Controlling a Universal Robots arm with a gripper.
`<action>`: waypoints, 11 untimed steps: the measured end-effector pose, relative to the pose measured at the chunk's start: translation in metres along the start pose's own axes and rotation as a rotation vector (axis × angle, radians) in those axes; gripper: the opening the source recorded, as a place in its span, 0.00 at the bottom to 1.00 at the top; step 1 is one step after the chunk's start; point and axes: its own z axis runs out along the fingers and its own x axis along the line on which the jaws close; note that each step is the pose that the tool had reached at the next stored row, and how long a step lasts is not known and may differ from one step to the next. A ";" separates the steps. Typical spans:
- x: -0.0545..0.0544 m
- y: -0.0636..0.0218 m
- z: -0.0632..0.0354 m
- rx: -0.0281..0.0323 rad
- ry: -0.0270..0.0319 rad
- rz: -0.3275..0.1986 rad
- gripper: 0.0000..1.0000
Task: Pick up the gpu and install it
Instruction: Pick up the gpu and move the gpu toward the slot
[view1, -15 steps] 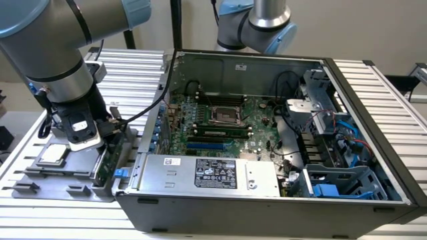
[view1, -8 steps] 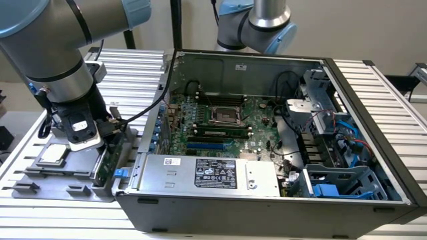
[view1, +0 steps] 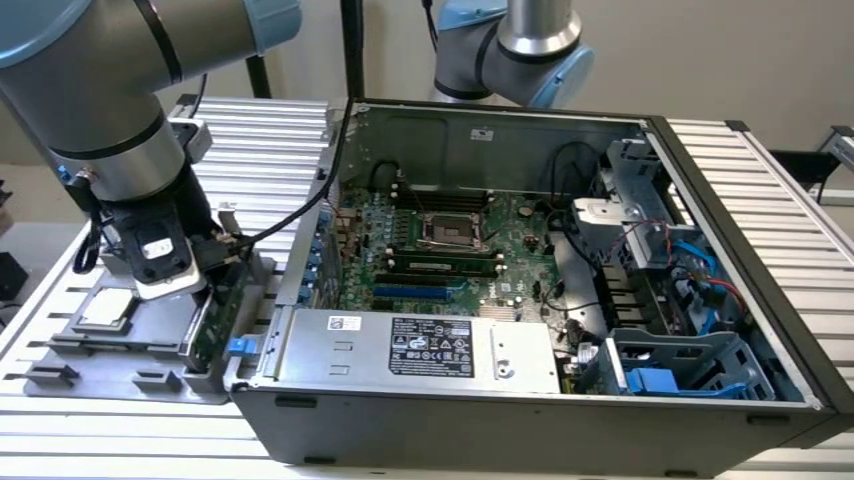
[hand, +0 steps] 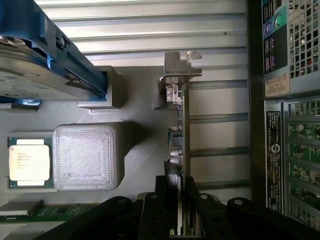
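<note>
- At the exterior view's left, one grey holder (view1: 147, 335) is seen lying on the slatted table (view1: 80, 440), just beside the open computer case (view1: 534, 420).
- In the holder are counted one processor chip (hand: 29, 160), one hard drive (hand: 35, 70) with blue rails, one memory stick (hand: 50, 211) and one graphics card (hand: 181, 135).
- The graphics card is stood on edge in its slot, on the side of the holder nearest the case. Its silver bracket (hand: 181, 65) is at the end far from the gripper (hand: 180, 187).
- The long axis of the card is seen to run straight out from the gripper toward the bracket, in line with the gap between the jaws.
- The jaws are set narrow, one on each side of the card's thin edge and touching it. The card is judged to be gripped, though it is not yet lifted out of the holder.
- Two arms are counted. The working arm (view1: 120, 110) is at the card, and the second arm (view1: 514, 45) is well apart, behind the case.
- Toward the exterior view's right, one motherboard (view1: 441, 240) is shown bare inside the case. The card is not yet seated there.
</note>
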 end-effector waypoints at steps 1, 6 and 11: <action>0.000 0.0001 -0.0026 -0.0001 0.0003 0.000 0.27; -0.001 0.0012 -0.0234 0.0001 0.0024 0.000 0.27; -0.002 0.0023 -0.0460 0.0001 0.0029 0.000 0.27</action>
